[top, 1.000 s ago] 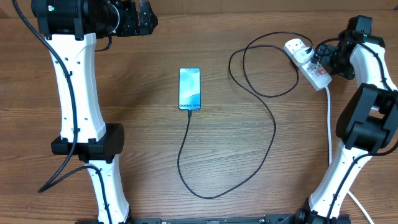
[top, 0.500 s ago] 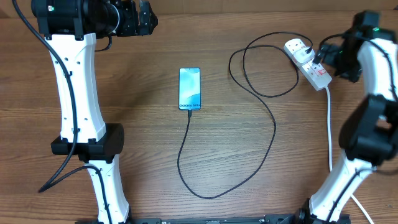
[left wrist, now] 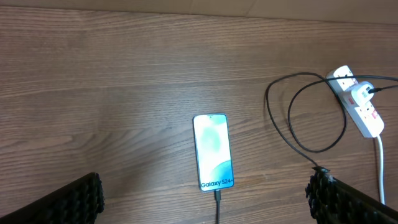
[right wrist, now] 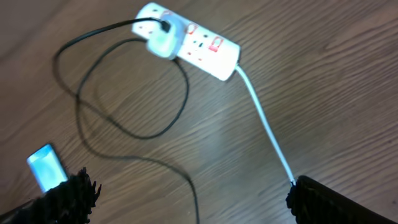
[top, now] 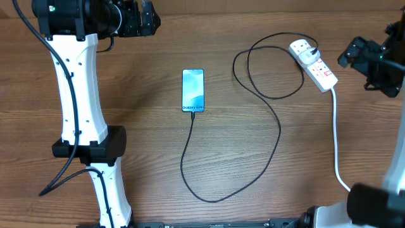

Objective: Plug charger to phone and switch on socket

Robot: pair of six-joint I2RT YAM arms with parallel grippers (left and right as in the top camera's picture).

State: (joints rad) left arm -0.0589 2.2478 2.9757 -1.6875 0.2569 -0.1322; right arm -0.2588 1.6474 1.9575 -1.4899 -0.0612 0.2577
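Note:
The phone (top: 193,90) lies flat mid-table with its turquoise screen up, and it also shows in the left wrist view (left wrist: 213,151). The black charger cable (top: 278,130) runs from the phone's lower edge, where its tip (left wrist: 217,194) meets the phone. It loops round to a white plug (right wrist: 163,40) in the socket (top: 314,63). The socket's red switches (right wrist: 214,43) show, but I cannot tell how they are set. My left gripper (top: 152,20) hangs open high at the far left. To the right of the socket, clear of it, my right gripper (top: 352,52) is open and empty.
A thick white cord (top: 336,139) runs from the socket toward the front right edge. The black cable's long loop (top: 202,195) lies across the table's middle and front. The left arm's white links (top: 79,95) stand along the left side.
The right gripper has pulled back from the socket, moving right and up. The left arm, phone, cable and socket have not moved.

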